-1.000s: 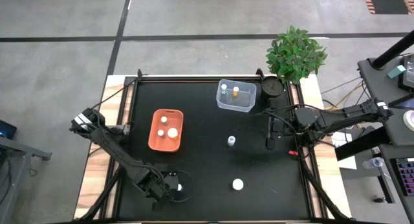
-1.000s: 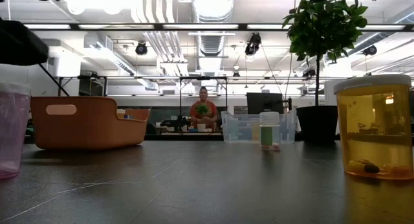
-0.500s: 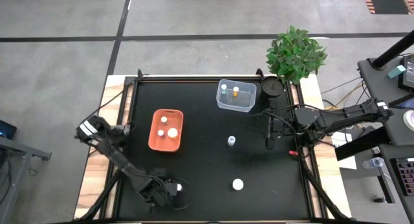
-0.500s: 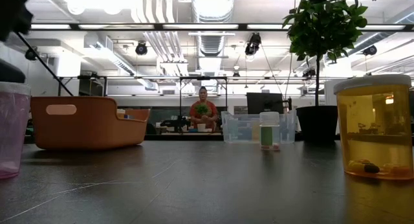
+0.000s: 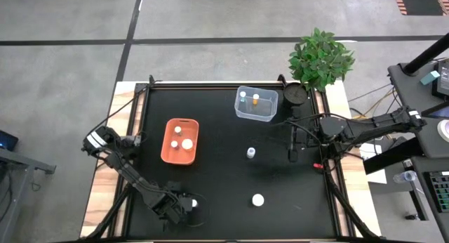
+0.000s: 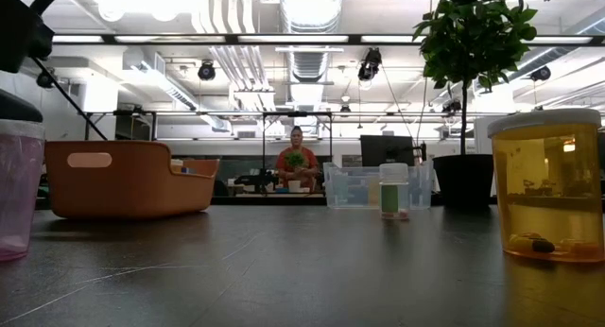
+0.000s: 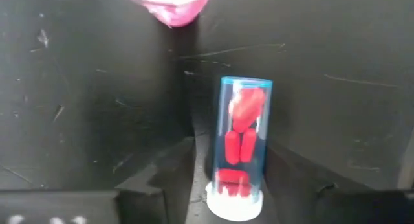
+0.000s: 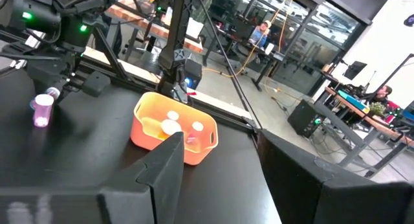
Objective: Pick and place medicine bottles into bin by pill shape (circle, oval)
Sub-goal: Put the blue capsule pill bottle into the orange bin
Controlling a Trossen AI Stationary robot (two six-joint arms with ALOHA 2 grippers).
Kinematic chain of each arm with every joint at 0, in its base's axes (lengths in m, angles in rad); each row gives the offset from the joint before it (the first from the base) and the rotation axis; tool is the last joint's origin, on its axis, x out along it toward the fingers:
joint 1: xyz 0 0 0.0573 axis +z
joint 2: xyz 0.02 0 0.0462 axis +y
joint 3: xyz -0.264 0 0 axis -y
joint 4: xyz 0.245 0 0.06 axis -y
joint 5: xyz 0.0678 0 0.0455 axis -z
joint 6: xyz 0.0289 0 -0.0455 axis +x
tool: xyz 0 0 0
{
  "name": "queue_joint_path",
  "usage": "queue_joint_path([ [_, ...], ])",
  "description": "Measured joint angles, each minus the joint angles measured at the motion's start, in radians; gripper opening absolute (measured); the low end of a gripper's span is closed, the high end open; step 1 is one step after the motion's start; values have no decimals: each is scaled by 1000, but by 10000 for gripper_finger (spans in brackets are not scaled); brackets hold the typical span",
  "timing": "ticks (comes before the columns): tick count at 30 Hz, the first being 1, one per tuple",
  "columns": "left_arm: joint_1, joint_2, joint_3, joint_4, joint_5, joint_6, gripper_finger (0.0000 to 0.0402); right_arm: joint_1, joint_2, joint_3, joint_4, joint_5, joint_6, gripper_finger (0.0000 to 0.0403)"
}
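Three bottles in orange bin (image 5: 179,140) (two in clear bin (image 5: 256,104)).

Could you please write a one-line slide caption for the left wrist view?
Left hand straddles a clear bottle of red oblong pills lying on the black table.

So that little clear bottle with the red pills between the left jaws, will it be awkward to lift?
Probably light: the small clear plastic bottle of red oval pills is only partly filled. Its smooth round wall looks slippery, so it may twist between the left gripper jaws. It lies on its side, so it could roll if nudged.
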Motion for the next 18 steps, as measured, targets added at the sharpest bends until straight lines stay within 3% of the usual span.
queue_joint_path([
  [9, 1, -2, -2, -17, -4, 0, 65, 0, 0, 0, 0, 0, 0, 189],
  [18, 2, -73, -5, -46, 5, -2, 75, 0, 0, 0, 0, 0, 0, 189],
])
